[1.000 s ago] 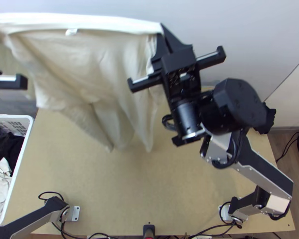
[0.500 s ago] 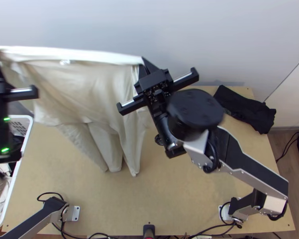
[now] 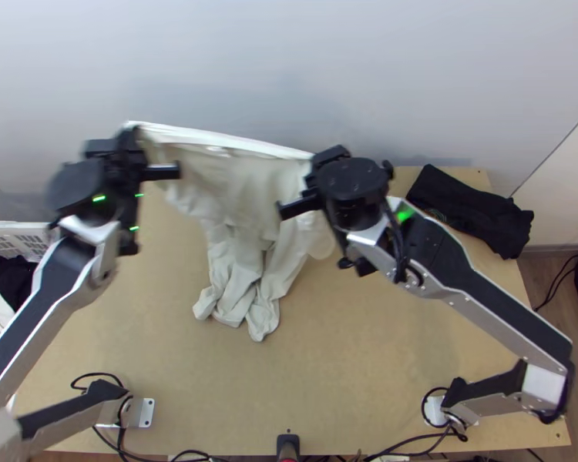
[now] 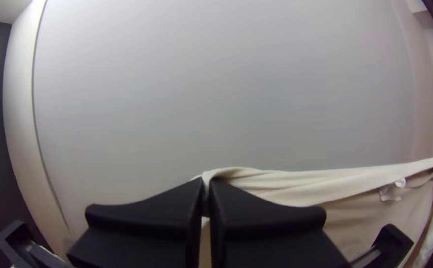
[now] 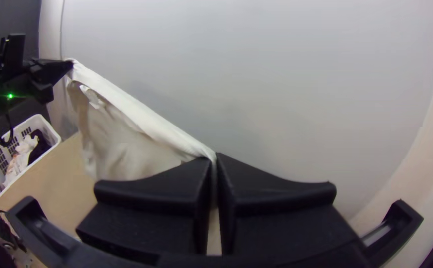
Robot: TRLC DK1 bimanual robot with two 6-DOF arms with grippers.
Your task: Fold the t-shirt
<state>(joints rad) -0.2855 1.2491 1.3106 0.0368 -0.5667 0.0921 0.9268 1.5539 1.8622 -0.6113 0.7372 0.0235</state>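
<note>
Top view: lower t-shirt onto desk with left end effector and right end effector clamped on edge; pull taut, spreading seemingly bunched lower end.

From my seat I see both arms raised over the table. My left arm runs outward from its base at lower left, then doubles back up the picture to a dark round wrist housing with green lights nearby. My left gripper sits high, its fingers pressed close together. My right arm slants up and inward to my right gripper, near the middle, well apart from the other; its fingers are likewise drawn together.
</note>
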